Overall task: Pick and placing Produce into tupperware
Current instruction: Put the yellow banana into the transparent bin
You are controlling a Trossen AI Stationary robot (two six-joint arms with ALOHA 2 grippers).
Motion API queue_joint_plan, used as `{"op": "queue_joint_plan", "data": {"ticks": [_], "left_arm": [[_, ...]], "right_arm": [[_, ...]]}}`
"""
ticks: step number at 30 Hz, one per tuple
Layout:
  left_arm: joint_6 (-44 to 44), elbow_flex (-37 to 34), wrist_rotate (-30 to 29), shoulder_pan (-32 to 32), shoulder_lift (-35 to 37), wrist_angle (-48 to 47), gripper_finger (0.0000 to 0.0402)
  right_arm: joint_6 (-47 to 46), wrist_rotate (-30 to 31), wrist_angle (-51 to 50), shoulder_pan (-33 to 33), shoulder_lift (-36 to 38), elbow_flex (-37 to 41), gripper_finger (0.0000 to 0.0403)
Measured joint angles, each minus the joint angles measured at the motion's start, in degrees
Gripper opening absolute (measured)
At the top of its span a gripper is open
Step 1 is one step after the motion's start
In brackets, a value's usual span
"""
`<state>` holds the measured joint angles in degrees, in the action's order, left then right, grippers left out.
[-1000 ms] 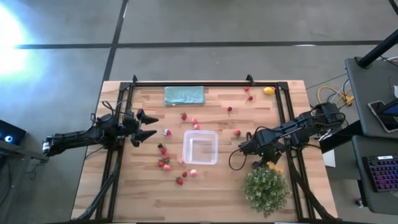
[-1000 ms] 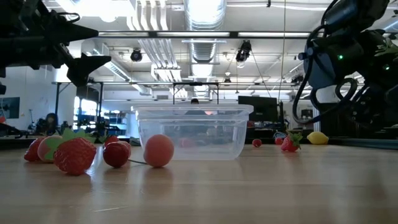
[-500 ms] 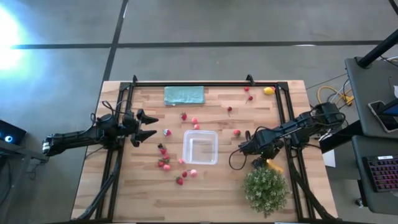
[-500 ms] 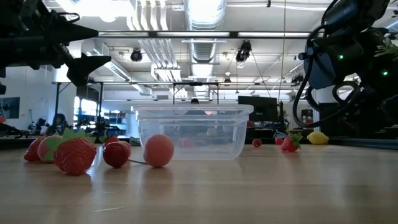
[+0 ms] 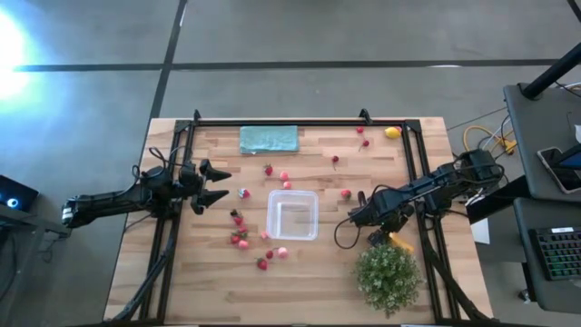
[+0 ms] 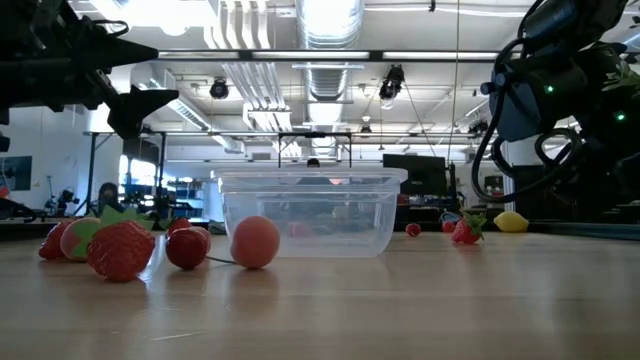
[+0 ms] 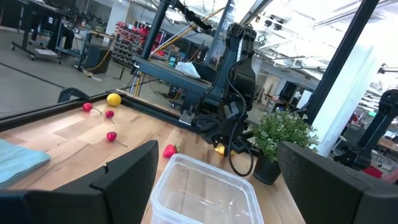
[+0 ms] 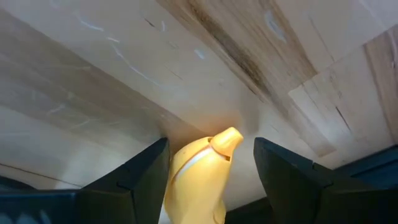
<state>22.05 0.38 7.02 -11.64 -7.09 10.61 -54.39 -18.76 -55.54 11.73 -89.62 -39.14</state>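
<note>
Only the right end effector shifted; right end effector (image 8: 208,180) straddles banana (image 8: 198,171) (no readable labels); left end effector (image 5: 221,183) gapes.

Red and pink strawberries (image 5: 240,238) dot a pale, striped-grain wooden bench (image 5: 191,282), beside a clear tupperware (image 5: 292,216), a teal cloth (image 5: 269,140), a yellow lemon (image 5: 392,133), a yellow banana (image 8: 199,177) and a green plant (image 5: 388,275).
</note>
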Motion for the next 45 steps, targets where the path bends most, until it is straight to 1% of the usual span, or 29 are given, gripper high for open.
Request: {"op": "queue_joint_plan", "data": {"ticks": [11,15,24,39,41,45], "left_arm": [[0.02,0.0,-0.02,-0.01,0.0,0.0,0.0314],[0.02,0.0,-0.02,-0.01,0.0,0.0,0.0314],[0.02,0.0,-0.01,0.0,0.0,0.0,0.0314],[0.02,0.0,0.0,-0.02,0.0,0.0,0.0314],[0.02,0.0,-0.01,0.0,0.0,0.0,0.0314],[0.02,0.0,-0.02,-0.02,0.0,0.02,0.0314]], "right_arm": [[-1.13,0.24,0.76,0.0,0.02,-0.01,0.0164],[-3.05,0.33,0.75,0.0,0.07,0.05,0.0147],[-4.74,-0.48,0.98,0.0,0.04,0.12,0.0121],[-4.09,-0.02,1.73,-0.16,0.0,0.05,0.007],[-4.08,0.51,1.7,-0.23,-0.09,-0.33,0.0066],[-4.06,3.56,1.7,-0.37,-0.09,-1.39,0.006]]}}
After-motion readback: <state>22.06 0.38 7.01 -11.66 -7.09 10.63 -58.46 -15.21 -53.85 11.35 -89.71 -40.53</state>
